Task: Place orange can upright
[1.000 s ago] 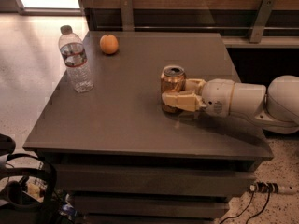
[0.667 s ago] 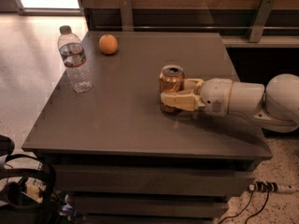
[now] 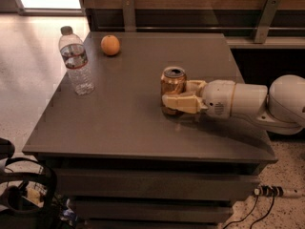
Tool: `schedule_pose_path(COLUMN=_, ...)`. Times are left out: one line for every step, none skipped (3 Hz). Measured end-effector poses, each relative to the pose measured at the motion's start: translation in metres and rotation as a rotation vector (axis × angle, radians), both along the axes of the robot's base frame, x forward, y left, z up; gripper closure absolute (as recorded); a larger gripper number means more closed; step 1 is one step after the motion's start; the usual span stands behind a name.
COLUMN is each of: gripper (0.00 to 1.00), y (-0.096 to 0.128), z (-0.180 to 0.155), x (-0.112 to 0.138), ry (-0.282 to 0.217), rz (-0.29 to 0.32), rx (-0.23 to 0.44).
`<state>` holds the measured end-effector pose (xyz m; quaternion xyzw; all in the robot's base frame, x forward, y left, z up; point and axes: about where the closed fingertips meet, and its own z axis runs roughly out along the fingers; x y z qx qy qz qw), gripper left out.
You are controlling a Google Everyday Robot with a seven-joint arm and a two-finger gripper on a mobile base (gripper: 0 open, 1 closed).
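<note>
Standing upright on its base, the orange can point(image 3: 172, 80) sits right of centre on a dark grey table point(image 3: 119, 123), silver top w/ opening facing up. The robot's gripper point(image 3: 176, 93) reaches in from the right at can height, and its two cream fingers point(image 3: 181, 103) are opening around the can's lower body, one across the near side, one tucked vs. the far side. The white arm point(image 3: 248, 99) runs off horizontally to the right edge of the scene, low over the tabletop. Compared w/ a sec ago, almost nothing has moved: can in approx. the same spot, same upright pose, gripper in the same place but now opening, arm at the same angle. From where I stand that reads as the set-down being done, w/ the can's weight likely on the table already; what's left is prob. just finishing letting go and backing off w/o knocking it. Far left, well apart from the can, stands a clear water bottle point(image 3: 76, 63), label round its middle, and just beyond it near the far edge lies a round orange fruit point(image 3: 110, 45); neither has shifted.
</note>
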<state>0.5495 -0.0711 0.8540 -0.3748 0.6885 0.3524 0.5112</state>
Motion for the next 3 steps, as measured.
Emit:
schedule_pose_path(gripper=0.15, y=0.0023, z=0.0003, x=-0.0003, ry=0.000, rz=0.004, rx=0.000)
schedule_pose_path(gripper=0.00, y=0.0047, z=0.0005, x=-0.0006, ry=-0.001, rz=0.008, rx=0.000)
schedule_pose_path(gripper=0.00, y=0.0047, z=0.0005, x=-0.0006, ry=-0.001, rz=0.008, rx=0.000)
